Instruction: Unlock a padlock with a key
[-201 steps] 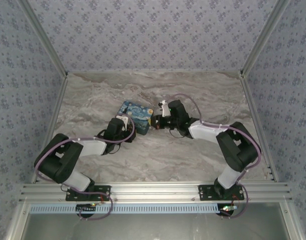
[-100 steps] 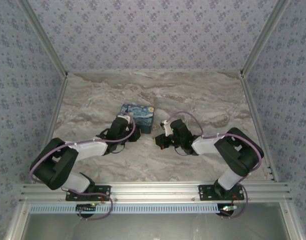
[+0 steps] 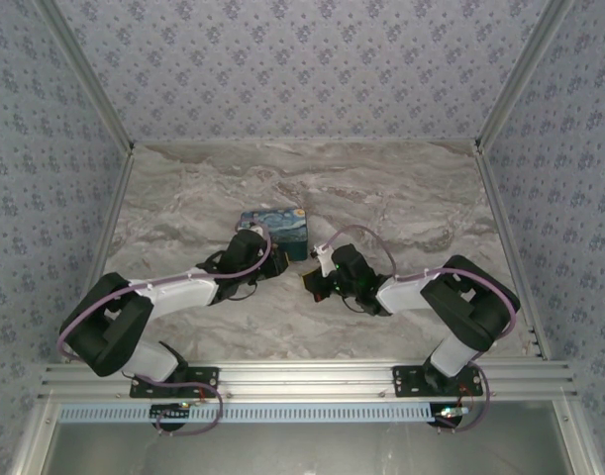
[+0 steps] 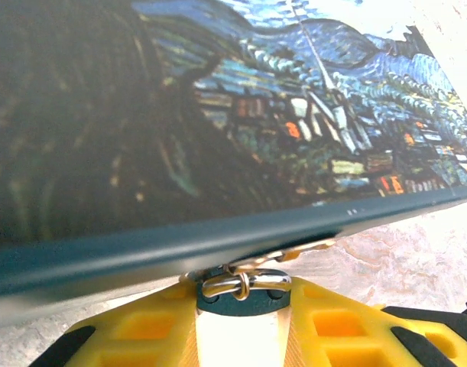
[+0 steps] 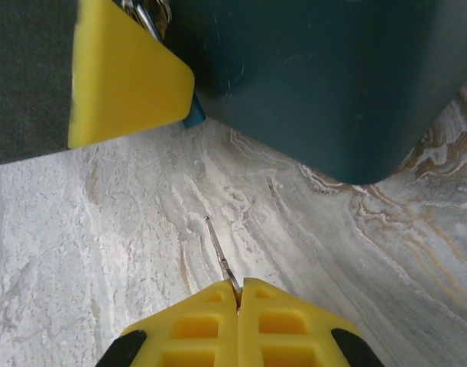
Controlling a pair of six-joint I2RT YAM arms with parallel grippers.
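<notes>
Padlock [image 4: 237, 300] sits pinched in your left fingers [image 4: 134, 329] by the box [image 4: 218, 115]; right fingers [image 5: 287, 317] clamped tight on the key [image 5: 218, 256].

On the left wrist camera I see the padlock [image 4: 244, 304], a tiny teal-blue body pinched between the yellow fingers of my left tool [image 4: 244, 317]. Its thin silvery shackle [image 4: 244, 284] points up, tight against the lower edge of the painted box [image 4: 218, 115]. I cannot tell whether the shackle is latched.

The key [image 5: 220, 261] is a slim silvery blade. It juts from the pressed-together fingertips of my right tool [image 5: 239, 294] and slants up and left above the bench [image 5: 103, 229]. Its tip stands apart from the padlock's teal corner.
</notes>
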